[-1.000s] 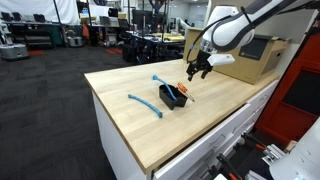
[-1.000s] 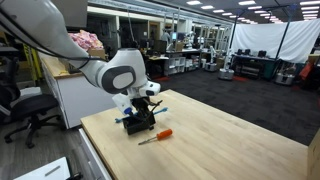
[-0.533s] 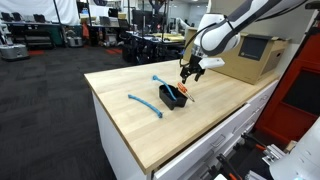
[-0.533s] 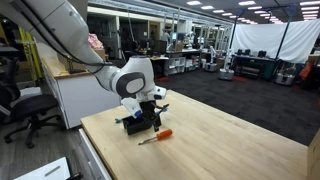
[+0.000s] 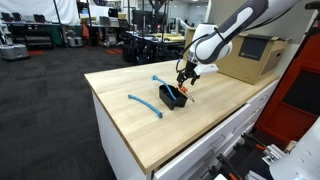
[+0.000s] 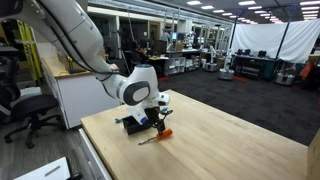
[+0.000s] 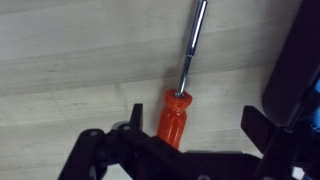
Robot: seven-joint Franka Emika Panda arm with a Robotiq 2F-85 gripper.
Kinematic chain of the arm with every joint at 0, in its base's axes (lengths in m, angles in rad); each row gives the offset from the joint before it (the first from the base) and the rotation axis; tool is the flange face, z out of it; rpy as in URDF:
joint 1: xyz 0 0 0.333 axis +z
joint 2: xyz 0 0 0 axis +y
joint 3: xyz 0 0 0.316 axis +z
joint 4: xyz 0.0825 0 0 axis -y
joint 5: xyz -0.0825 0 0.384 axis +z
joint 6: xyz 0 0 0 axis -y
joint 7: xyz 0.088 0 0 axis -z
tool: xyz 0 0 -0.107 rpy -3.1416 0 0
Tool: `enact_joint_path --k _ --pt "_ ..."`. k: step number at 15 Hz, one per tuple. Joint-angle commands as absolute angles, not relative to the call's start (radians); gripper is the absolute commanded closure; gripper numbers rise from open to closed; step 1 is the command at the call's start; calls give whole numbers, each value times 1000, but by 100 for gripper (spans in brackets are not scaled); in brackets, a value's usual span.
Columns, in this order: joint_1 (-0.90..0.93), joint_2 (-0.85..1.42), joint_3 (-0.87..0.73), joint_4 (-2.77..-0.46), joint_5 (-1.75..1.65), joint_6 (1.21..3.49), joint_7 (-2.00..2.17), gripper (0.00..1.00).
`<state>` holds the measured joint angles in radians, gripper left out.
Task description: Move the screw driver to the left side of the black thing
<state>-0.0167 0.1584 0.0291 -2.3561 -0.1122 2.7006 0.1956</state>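
Wrist view: the gripper [image 7: 196, 118] is reaching in from the bottom edge with its jaws standing wide apart. One dark fingertip [image 7: 135, 112] is lying just beside the handle of the screw driver [image 7: 176, 112] and the opposite one [image 7: 257, 120] is sitting well clear of it. The handle is lying between the two and neither finger is pressing on it.

The screw driver is lying flat on the table [image 7: 70, 50]. Its orange-red handle is pointing toward the camera and its thin pale metal shaft is running up and slightly right to the top edge. The handle is grooved along its length, narrowing to a collar where the shaft begins. The black thing [image 7: 296, 55] is showing as a dark wall along the right edge, near the shaft but apart from it.

In both exterior views the gripper [image 5: 185, 82] [image 6: 160, 122] is hanging low over the screw driver [image 5: 185, 93] [image 6: 155, 136], which is resting just beside the black thing [image 5: 171, 97] [image 6: 132, 124], a small open box with low walls.

The table [image 5: 200, 125] [image 6: 235, 140] is showing a pale wood-grain top over white drawers [image 5: 215, 140]. One blue curved strip is lying on it near the box, another is sitting partly in the box and sticking out over its rim, and a brown cardboard box [image 5: 255, 55] is standing at the far end. Around it, a large workshop hall with benches, a dark carpet [image 5: 40, 100], an office chair [image 6: 25, 110] and a white curtain [image 6: 270, 40] is appearing.
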Motion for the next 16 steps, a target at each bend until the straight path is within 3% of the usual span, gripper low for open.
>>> enact_joint_path --k 1,4,5,7,15,16 --pt "1 238 5 -2309 -98 2727 184 0" --pt "8 266 -7 -2288 -96 2725 205 0" --pt "15 273 -15 -2281 -103 2721 219 25" --pt "24 284 -25 -2269 -107 2718 235 33" --pt "49 290 -46 -2262 -106 2721 265 91" --pt "50 288 -47 -2265 -106 2724 266 93"
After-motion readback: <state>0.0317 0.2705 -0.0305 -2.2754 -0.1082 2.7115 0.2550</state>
